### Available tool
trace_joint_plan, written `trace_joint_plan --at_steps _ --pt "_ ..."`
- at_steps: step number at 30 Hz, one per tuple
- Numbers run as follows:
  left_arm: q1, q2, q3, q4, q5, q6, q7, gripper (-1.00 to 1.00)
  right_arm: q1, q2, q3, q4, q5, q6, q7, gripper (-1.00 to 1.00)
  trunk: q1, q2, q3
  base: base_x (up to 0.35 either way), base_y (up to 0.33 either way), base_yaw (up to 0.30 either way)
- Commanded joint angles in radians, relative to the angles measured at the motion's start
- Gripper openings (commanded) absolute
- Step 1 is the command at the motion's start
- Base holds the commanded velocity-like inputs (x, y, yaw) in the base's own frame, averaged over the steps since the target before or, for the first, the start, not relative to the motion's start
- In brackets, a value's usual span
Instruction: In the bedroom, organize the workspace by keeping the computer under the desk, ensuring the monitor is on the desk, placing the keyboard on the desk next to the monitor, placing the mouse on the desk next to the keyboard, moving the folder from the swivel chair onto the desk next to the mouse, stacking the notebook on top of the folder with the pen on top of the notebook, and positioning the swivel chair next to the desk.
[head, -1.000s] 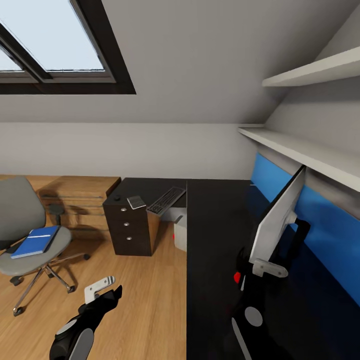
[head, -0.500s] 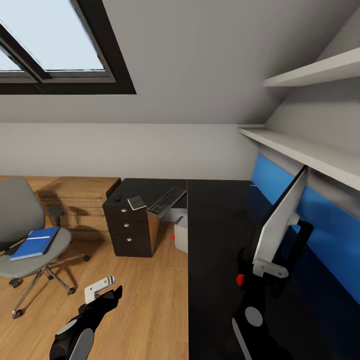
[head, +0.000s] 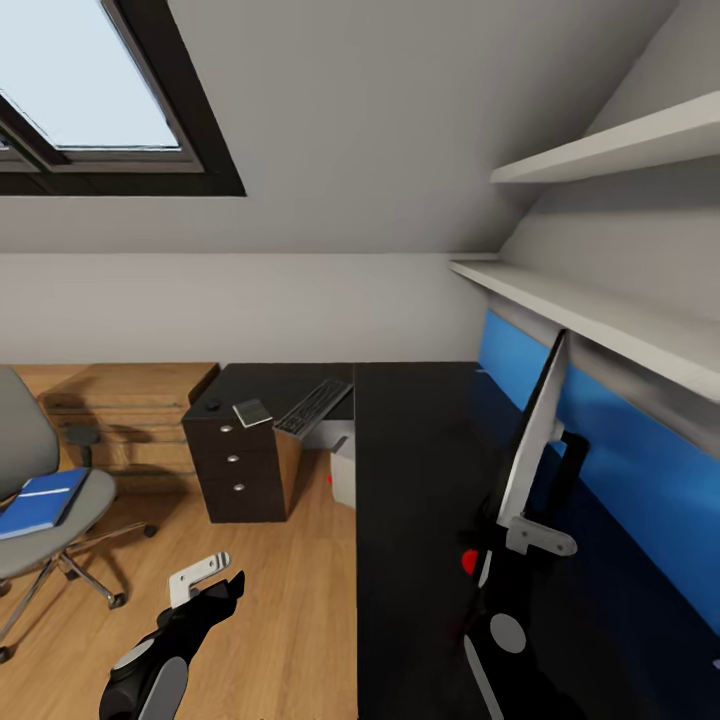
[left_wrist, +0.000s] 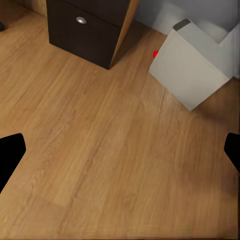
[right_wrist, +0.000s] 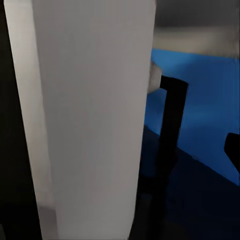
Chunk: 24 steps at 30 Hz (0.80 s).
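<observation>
Here the black desk (head: 420, 500) carries the monitor (head: 530, 450), with the right gripper (head: 520, 535) open at its near edge. Overhead, the swivel chair (head: 40, 490) holds the folder (head: 40, 500); the left wrist view adds the computer (left_wrist: 192, 67) on the floor, left gripper (left_wrist: 120, 150) spread wide.

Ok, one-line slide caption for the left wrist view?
Open left gripper hovers over wood floor near white computer and dark drawer cabinet.
</observation>
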Motion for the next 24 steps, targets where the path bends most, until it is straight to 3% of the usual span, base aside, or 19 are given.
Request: trace_joint_plan --at_steps 1,18,24 --pt "-0.001 0.001 -0.001 -0.002 0.011 0.002 0.009 1.00 -0.001 0.000 0.001 0.000 0.004 -0.001 -0.005 1.00 0.000 -0.002 -0.001 -0.241 -0.129 -0.160" --pt "-0.001 0.002 0.000 -0.002 0.011 0.003 0.008 1.00 0.003 0.000 0.002 0.010 0.004 -0.001 -0.005 1.00 0.000 -0.002 0.017 -0.262 -0.142 -0.147" --pt "-0.001 0.002 0.000 -0.002 0.011 0.003 0.008 1.00 0.003 0.001 0.002 0.029 0.004 -0.001 -0.003 1.00 0.000 -0.002 0.018 -0.096 -0.137 -0.022"
